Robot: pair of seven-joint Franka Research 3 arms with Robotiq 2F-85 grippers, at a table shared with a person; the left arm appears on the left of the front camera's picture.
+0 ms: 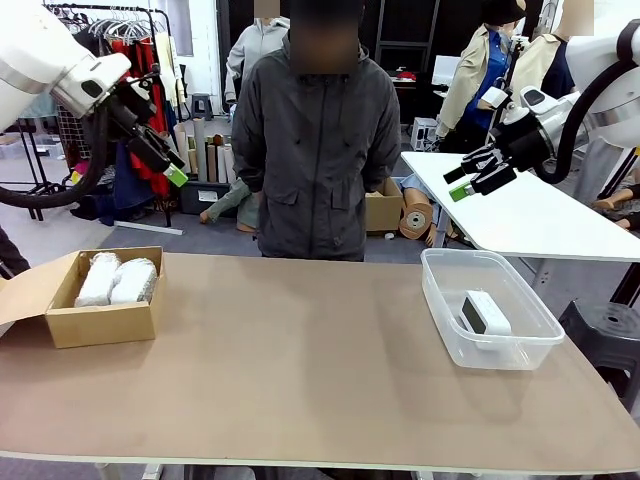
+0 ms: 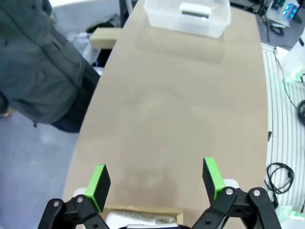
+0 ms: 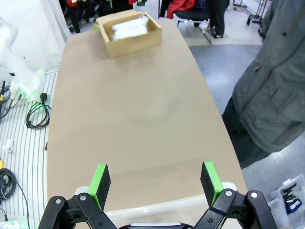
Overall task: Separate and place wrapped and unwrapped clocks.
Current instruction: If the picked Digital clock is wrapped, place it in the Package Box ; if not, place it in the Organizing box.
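Clocks sit sorted: two wrapped clocks [image 1: 118, 280] lie side by side in the cardboard box [image 1: 100, 325] at the table's [image 1: 300, 370] left end, and the bare clock [image 1: 485, 314] rests in the clear tub [image 1: 440, 300] at the right. Left gripper [image 1: 158, 152] and right gripper [image 1: 478, 176] hang raised above the table, jaws wide, holding nothing. A person [image 1: 315, 140] stands at the far side.
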